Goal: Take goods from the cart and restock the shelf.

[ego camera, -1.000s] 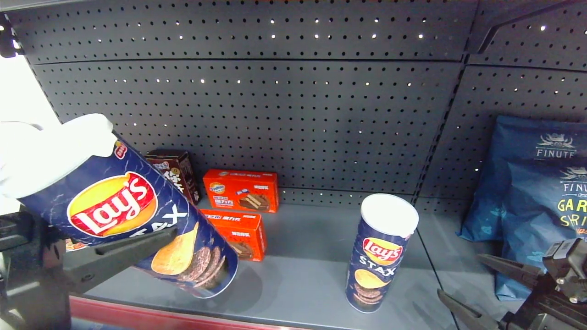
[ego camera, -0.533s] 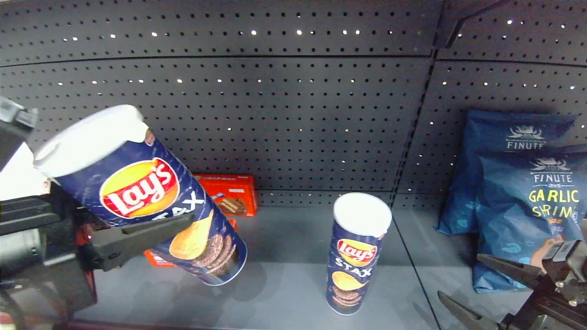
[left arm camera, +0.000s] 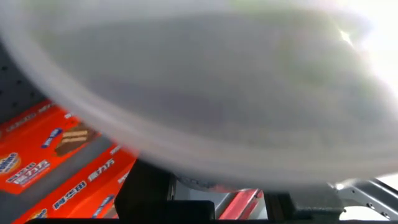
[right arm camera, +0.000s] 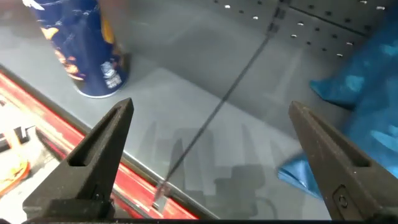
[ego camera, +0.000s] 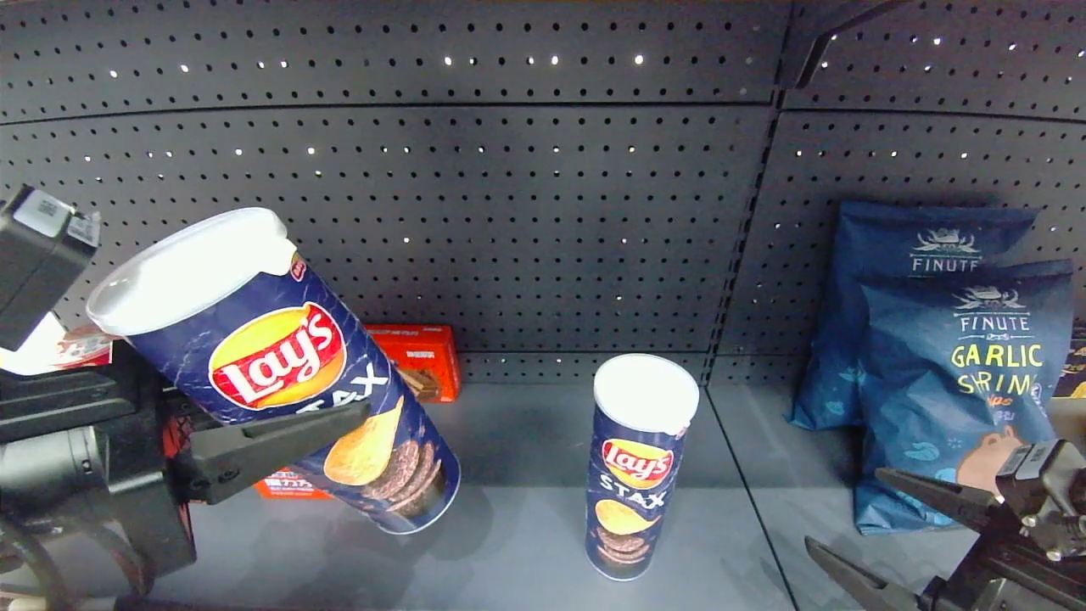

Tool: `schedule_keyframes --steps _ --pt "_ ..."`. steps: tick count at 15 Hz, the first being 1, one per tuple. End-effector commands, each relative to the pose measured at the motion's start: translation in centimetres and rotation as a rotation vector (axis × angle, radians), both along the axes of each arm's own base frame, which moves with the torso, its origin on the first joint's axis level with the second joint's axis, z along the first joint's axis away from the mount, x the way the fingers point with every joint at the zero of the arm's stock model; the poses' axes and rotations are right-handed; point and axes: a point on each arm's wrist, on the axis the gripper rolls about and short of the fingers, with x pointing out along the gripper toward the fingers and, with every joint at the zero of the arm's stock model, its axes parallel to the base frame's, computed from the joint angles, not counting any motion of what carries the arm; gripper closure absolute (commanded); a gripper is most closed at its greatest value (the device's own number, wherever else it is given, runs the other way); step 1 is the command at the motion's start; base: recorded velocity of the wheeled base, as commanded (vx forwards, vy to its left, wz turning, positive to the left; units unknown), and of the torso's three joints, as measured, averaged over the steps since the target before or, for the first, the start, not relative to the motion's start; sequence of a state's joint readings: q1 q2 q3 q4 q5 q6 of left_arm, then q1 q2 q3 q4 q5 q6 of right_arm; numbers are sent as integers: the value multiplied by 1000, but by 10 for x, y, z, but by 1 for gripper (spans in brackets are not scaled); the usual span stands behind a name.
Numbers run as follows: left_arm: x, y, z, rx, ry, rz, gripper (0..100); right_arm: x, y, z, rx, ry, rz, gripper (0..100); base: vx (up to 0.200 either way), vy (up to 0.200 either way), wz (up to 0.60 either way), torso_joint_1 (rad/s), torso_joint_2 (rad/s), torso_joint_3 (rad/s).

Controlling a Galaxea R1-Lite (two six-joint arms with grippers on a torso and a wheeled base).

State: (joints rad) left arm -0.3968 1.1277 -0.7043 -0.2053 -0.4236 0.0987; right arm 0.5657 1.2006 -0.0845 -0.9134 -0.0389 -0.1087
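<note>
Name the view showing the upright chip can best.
Head view: the upright chip can stands whole, lid to base. The right wrist view catches its lower part; the left wrist view faces the lid of the held can.

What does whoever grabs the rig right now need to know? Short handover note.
Left gripper: shut on the held chips can, which is tilted, off the deck, over the left part of the shelf, in front of the orange boxes.
Right gripper: open, empty, low at the shelf's front right, by the blue snack bags.
Done: the standing chips can is upright mid-shelf.
Left: set the held chips can upright, probably in the bare space beside the standing one, then release. Whether more goods wait in the cart cannot be told.
</note>
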Motion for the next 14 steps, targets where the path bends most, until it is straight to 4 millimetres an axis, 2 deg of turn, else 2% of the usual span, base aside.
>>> schedule_keyframes --steps 1,5,7,10,14 --pt "3 -1 1 1 2 -2 100 3 -1 -1 0 10 0 0 0 0 0 0 0 0" --pt "17 -7 1 -1 -12 -1 100 9 3 2 2 16 27 0 0 0 0 0 0 0" --pt "30 -12 -1 -10 -31 2 100 10 5 2 1 20 33 0 0 0 0 0 0 0" --pt "53 -22 -11 11 10 0 100 15 7 4 3 18 30 0 0 0 0 0 0 0" --pt "93 -38 -11 42 -27 -5 100 14 6 3 3 19 27 0 0 0 0 0 0 0"
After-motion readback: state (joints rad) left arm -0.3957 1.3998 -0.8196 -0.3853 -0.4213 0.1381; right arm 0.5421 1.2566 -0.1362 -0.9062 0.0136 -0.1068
